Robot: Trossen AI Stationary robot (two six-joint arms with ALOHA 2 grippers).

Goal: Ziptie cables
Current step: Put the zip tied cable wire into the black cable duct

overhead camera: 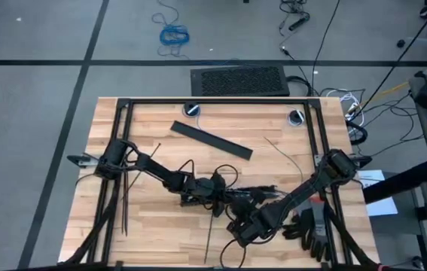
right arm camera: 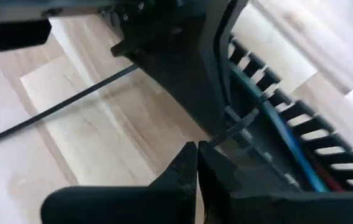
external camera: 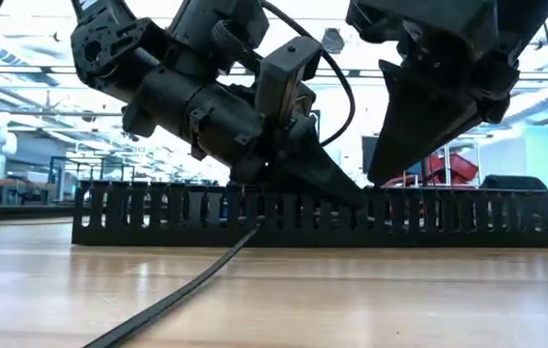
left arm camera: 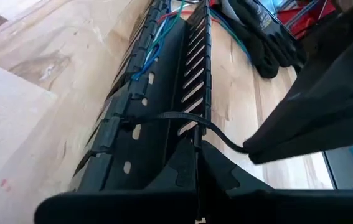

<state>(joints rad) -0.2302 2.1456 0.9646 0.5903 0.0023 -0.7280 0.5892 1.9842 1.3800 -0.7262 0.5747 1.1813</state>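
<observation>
we have both grippers at the slotted bar near the table's front edge, cables lying along it. the right gripper, closed, pinches the ziptie looped crosswise over the bar; the left gripper, closed, is at the bar's side wall.

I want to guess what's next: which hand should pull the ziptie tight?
Probably the right hand: it pinches the ziptie looped over the slotted bar; the left hand is at the bar's side wall.

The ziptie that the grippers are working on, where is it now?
In the left wrist view the ziptie loops over the slotted bar, between the left gripper and right gripper.
</observation>
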